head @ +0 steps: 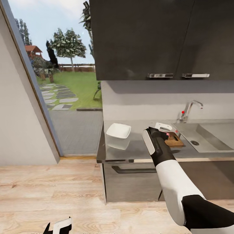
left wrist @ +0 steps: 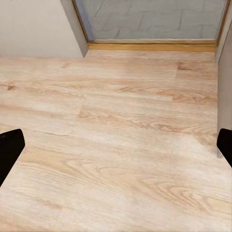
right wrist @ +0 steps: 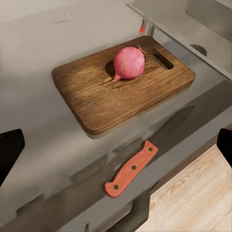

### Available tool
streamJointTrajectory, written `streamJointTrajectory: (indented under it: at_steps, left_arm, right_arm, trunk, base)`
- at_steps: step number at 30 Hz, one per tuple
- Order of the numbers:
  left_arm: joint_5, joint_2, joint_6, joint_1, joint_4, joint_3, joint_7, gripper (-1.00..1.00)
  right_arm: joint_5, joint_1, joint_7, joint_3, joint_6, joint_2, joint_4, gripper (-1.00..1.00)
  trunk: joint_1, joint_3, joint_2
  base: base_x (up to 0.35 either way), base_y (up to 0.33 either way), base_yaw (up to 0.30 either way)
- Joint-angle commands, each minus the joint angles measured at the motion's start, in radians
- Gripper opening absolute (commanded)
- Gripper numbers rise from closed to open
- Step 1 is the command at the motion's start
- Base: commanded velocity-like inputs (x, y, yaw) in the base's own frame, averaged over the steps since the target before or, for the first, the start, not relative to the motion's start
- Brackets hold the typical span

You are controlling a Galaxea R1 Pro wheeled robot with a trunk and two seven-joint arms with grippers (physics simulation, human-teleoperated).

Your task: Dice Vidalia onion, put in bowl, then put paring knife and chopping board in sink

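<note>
Paring knife on countertop, near chopping board; blade visible. Both grippers spread wide, empty.

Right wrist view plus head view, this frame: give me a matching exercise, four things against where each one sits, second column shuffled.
Things:
1. onion
2. paring knife
3. bowl
4. chopping board

Places:
A. on the countertop, beside the sink
B. bare countertop near the front edge, apart from the board
C. on top of the board, near its handle slot
D. countertop toward the window end, away from the sink

Pairs: 1-C, 2-B, 3-D, 4-A
</note>
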Motion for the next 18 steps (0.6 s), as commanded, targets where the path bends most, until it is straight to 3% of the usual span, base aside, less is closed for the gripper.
streamJointTrajectory:
  at_steps: [1, 18]
  left_arm:
    - [0.003, -0.001, -0.004, -0.002, 0.003, -0.008, 0.005, 1.0]
    - [0.003, -0.002, -0.004, -0.002, 0.003, -0.009, 0.005, 1.0]
  right_arm:
    - [-0.005, -0.001, -0.007, 0.001, 0.005, 0.0, -0.001, 1.0]
    - [-0.002, 0.0, -0.007, -0.002, -0.001, 0.0, 0.004, 1.0]
  trunk:
    - [0.001, -0.003, -0.002]
    - [0.001, -0.026, -0.002]
  base:
    - [0.006, 0.003, 0.0]
    - [0.008, -0.004, 0.0]
